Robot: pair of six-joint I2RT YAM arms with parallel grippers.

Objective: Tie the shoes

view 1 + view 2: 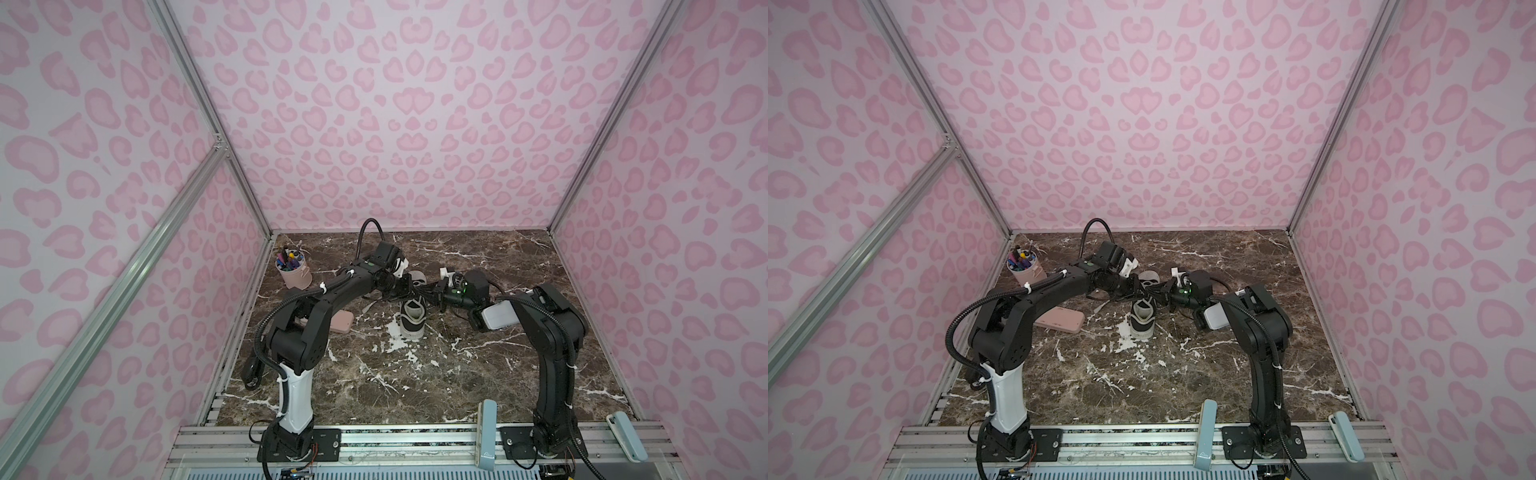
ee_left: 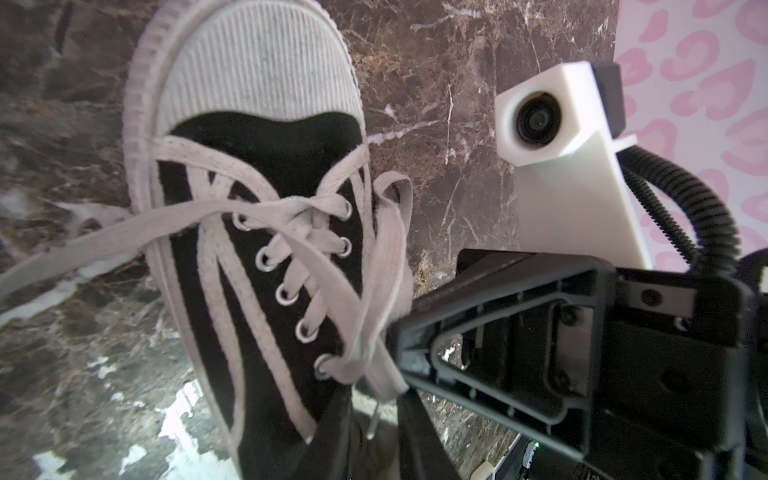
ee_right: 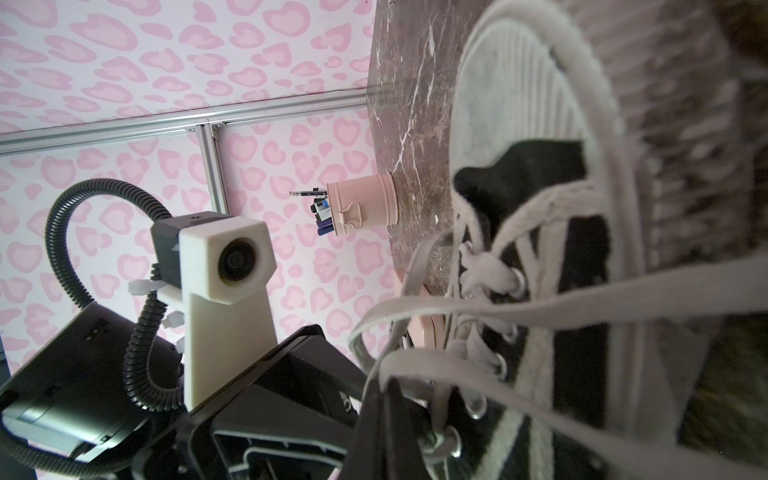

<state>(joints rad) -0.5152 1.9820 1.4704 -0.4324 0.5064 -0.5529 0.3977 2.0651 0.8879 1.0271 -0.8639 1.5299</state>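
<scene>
The shoe (image 1: 412, 318) (image 1: 1143, 320) is a black low-top with a white toe cap; it lies mid-table, toe toward the back wall. Its white laces (image 2: 291, 232) are threaded but loose, and one long end (image 2: 83, 241) trails off to the side. My left gripper (image 2: 376, 440) hovers at the top eyelets, jaws slightly apart, with a thin lace tip (image 2: 373, 419) hanging in the gap. My right gripper (image 3: 380, 386) is shut on a lace strand (image 3: 415, 361) at the same spot. In both top views the grippers (image 1: 409, 286) (image 1: 432, 291) meet nose to nose over the shoe's tongue.
A pink cup of pens (image 1: 294, 272) (image 1: 1026, 270) stands at the back left. A flat pink case (image 1: 341, 322) (image 1: 1061, 320) lies left of the shoe, partly under my left arm. Two pale blue handles (image 1: 486, 432) (image 1: 623, 436) sit on the front rail. Pink patterned walls close three sides.
</scene>
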